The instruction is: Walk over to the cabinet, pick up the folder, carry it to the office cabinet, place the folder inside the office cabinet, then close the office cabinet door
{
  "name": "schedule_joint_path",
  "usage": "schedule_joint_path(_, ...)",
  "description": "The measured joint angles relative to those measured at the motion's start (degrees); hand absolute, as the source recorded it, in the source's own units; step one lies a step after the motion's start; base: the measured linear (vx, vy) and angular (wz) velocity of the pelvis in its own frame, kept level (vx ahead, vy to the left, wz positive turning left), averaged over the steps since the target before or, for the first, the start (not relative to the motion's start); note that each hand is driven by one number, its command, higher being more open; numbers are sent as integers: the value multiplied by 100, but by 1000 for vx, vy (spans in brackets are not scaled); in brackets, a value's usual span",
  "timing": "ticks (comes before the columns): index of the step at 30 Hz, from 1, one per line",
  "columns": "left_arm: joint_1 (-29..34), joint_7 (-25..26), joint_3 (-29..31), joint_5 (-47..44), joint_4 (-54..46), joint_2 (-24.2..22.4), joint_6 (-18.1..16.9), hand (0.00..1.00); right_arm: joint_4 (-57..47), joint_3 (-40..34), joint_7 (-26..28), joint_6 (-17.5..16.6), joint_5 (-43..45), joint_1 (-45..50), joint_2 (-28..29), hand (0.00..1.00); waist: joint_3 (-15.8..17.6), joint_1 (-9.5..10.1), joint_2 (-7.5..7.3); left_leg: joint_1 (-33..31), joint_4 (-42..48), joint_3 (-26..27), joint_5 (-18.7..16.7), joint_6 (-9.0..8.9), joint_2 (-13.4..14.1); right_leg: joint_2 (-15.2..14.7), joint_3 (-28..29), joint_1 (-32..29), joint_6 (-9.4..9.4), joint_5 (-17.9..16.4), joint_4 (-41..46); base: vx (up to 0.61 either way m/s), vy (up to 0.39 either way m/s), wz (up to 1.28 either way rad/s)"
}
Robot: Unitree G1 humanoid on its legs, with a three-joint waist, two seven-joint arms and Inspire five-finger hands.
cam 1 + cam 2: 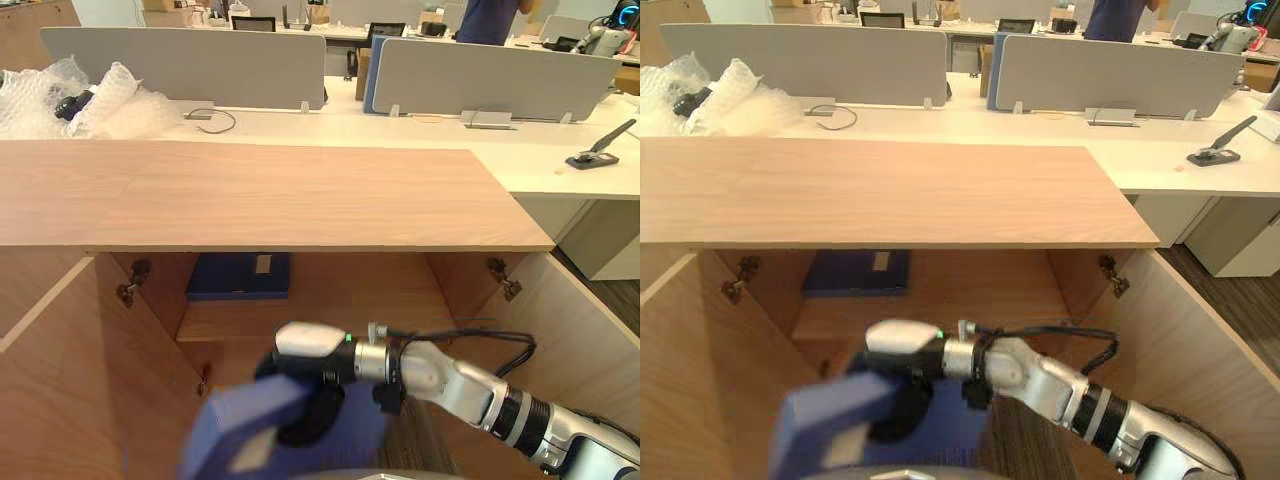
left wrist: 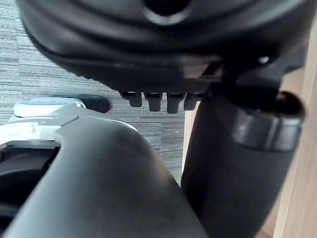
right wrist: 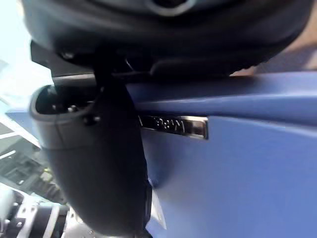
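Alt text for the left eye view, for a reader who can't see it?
The robot's right hand holds a blue folder low before an open wooden cabinet. A second blue folder lies on the shelf inside; desks with grey partitions stand behind.

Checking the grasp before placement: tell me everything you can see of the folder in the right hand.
The folder is blue, flat and stiff-looking, with a small metal label plate on its face. The right hand pinches it, with the thumb lying across the face. It is held tilted, low in front of the open cabinet.
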Motion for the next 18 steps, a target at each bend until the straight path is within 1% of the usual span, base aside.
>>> schedule_joint_path(1, -18, -2, 110, 4, 50, -40, 17, 100, 242, 20, 17, -3, -54, -106, -40, 0, 7, -12, 10, -1, 3, 9, 0, 0, -2, -2, 11, -5, 6, 6, -1, 0, 0, 0)
schedule_joint_path(2, -42, 3, 110, 23, 59, -41, 19, 100, 362, 32, 36, -10, -167, -153, -54, 0, 16, -7, 22, 0, 6, 10, 0, 0, -5, -2, 10, -3, 11, 10, -3, 0, 0, 0)
schedule_joint_path(3, -114, 5, 107, 150, 151, -42, 32, 100, 706, 92, 86, -21, -401, -238, -48, 0, 27, 7, 38, 2, 10, 8, 1, 0, -5, 0, 8, 0, 13, 12, -5, 0, 0, 0)
schedule_joint_path(4, -158, 28, 113, 214, 169, -46, 61, 100, 917, 103, 86, -24, -437, -250, -32, 0, 39, 19, 39, 0, 10, 5, 1, 0, -4, 0, 6, -2, 14, 12, -6, 0, 0, 0)
schedule_joint_path(6, -270, 186, 171, 369, 306, -106, 136, 100, 1538, 78, 35, -30, -441, -246, 117, 0, 130, 28, 72, -21, 8, 9, 7, -3, -4, 0, 6, -22, 18, 20, -8, 0, 0, 0)
schedule_joint_path(8, -384, 427, 547, 597, 372, -251, 220, 100, 2052, -131, 20, -31, -456, -159, 356, 0, 275, 23, 103, -27, 7, 9, 9, -2, -6, -1, 1, -26, 21, 24, -13, 0, 0, 0)
schedule_joint_path(9, -415, 519, 630, 691, 372, -282, 234, 100, 2299, -317, 26, -15, -521, -78, 509, 0, 345, 32, 147, -44, 5, 5, 9, -1, -6, -1, -7, -37, 22, 24, -19, 0, 0, 5)
schedule_joint_path(10, -457, 622, 800, 746, 370, -334, 254, 100, 2619, -660, -4, 83, -611, 102, 766, 0, 381, 49, 165, -108, 7, -21, 13, 3, -10, -4, -29, -80, 24, 26, -22, 5, 3, 8)
schedule_joint_path(11, -468, 683, 849, 750, 368, -354, 254, 100, 2824, -850, -45, 208, -665, 175, 922, 0, 405, 54, 190, -133, 7, -39, 17, 5, -14, -8, -48, -93, 27, 27, -29, 23, 9, 15)
schedule_joint_path(13, -506, 848, 1095, 753, 345, -482, 246, 100, 3760, -1819, -307, 666, -493, 364, 1418, 0, 543, 141, 317, -185, 5, -113, 23, 14, -39, -35, -141, -98, 39, 34, -45, 39, 22, 19)
schedule_joint_path(14, -506, 898, 1231, 753, 322, -534, 245, 100, 4025, -2190, -401, 804, -324, 374, 1521, 0, 598, 171, 358, -209, 5, -152, 27, 20, -48, -45, -176, -101, 43, 35, -48, 29, 25, 21)
schedule_joint_path(15, -506, 974, 1333, 750, 302, -565, 245, 100, 4243, -2581, -527, 938, -45, 371, 1657, 0, 666, 189, 386, -238, 5, -198, 33, 28, -54, -51, -216, -107, 45, 36, -48, 16, 23, 25)
schedule_joint_path(16, -506, 1087, 1509, 729, 270, -595, 252, 100, 4481, -3031, -825, 1064, 515, 362, 1786, 0, 743, 200, 402, -305, 8, -255, 49, 28, -55, -54, -285, -142, 45, 37, -47, 4, 14, 22)
schedule_joint_path(17, -503, 1147, 1564, 718, 260, -596, 256, 100, 4553, -3216, -985, 1117, 823, 356, 1842, 0, 757, 216, 399, -362, 8, -269, 65, 33, -55, -54, -298, -194, 46, 37, -40, 8, 13, 17)
schedule_joint_path(18, -506, 1234, 1750, 654, 244, -613, 270, 100, 4672, -3583, -1262, 1195, 1364, 279, 1986, 0, 847, 225, 407, -428, 8, -281, 85, 32, -55, -55, -309, -257, 47, 38, -32, 2, 9, 6)
